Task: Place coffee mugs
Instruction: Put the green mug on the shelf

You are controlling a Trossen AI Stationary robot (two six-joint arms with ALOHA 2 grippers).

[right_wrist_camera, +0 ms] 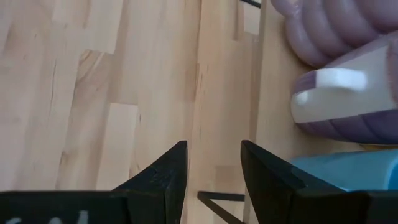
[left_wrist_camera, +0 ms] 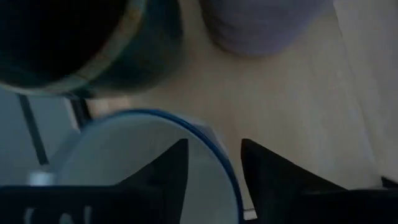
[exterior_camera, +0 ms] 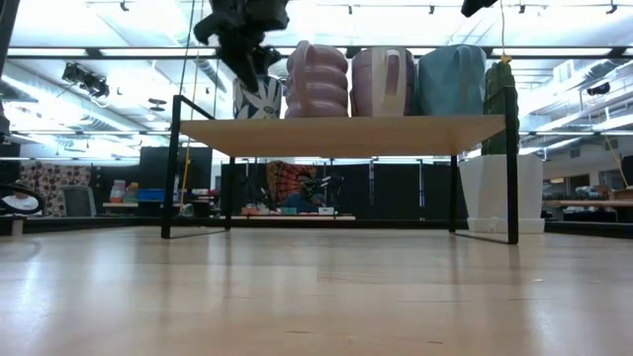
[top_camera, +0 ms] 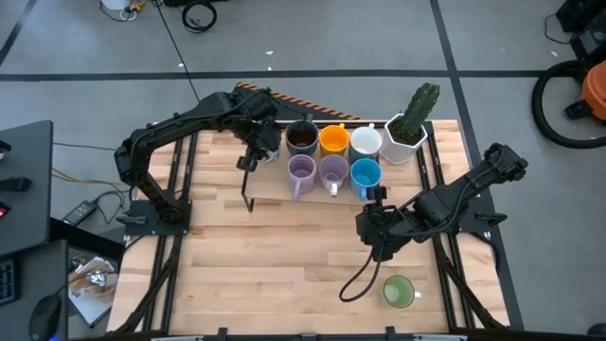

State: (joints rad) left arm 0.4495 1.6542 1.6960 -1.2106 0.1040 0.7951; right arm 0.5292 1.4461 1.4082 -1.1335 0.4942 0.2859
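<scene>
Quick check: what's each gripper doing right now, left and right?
Left gripper: open at the rim of a white mug, above the shelf.
Right gripper: open, empty.

You have open tabletop across the whole near half, apart from the green mug at the near right. The raised shelf is crowded: dark brown mug, orange mug, white mug, two lavender mugs and the blue mug stand nearly touching. The cactus pot blocks the shelf's right end. The shelf's left end holds a white-and-blue mug.
</scene>
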